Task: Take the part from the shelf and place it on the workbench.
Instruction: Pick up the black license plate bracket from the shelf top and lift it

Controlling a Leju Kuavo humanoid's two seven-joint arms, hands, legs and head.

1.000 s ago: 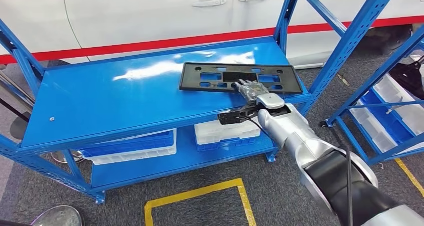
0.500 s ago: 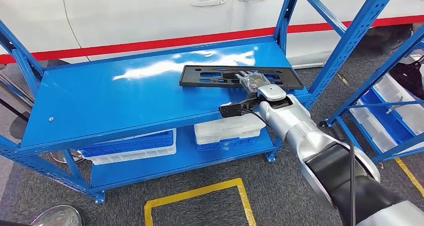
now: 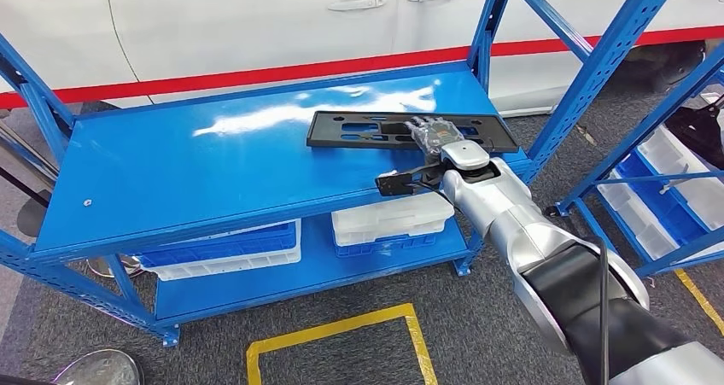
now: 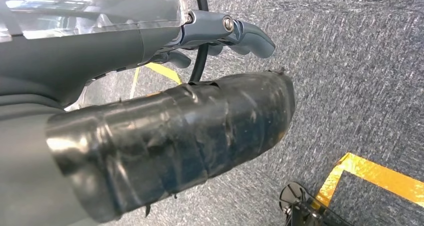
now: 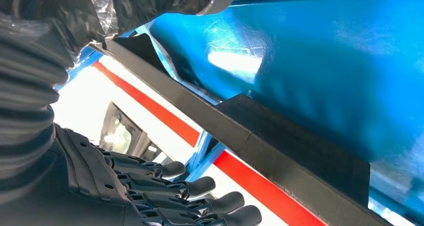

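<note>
The part (image 3: 411, 131), a flat black rectangular frame pierced with slots and holes, lies on the top deck of the blue shelf (image 3: 188, 172), toward its right end near the upright post. The right hand (image 3: 437, 136) reaches over the part's near long edge with its fingers laid across the top face; in the right wrist view the dark fingers (image 5: 200, 196) stretch out straight on 1 side of the part's edge (image 5: 280, 151) while the thumb side sits on the other, so the hand brackets the edge, but whether it actually clamps the part or only rests on it cannot be told. The left hand (image 4: 220, 33) hangs over grey carpet with its fingers open and nothing visible in them. The part looks like moulded plastic: probably light, fairly stiff across its short side yet likely to flex along its length, and smooth enough to slide on the glossy shelf paint. A pinch on the near long rim close to the middle, thumb under and fingers on top, seems the soundest hold, since a grip near 1 end would let the far end droop and twist. The cut-outs offer purchase for fingertips, though thin ribs between them may be the weakest spots.
</note>
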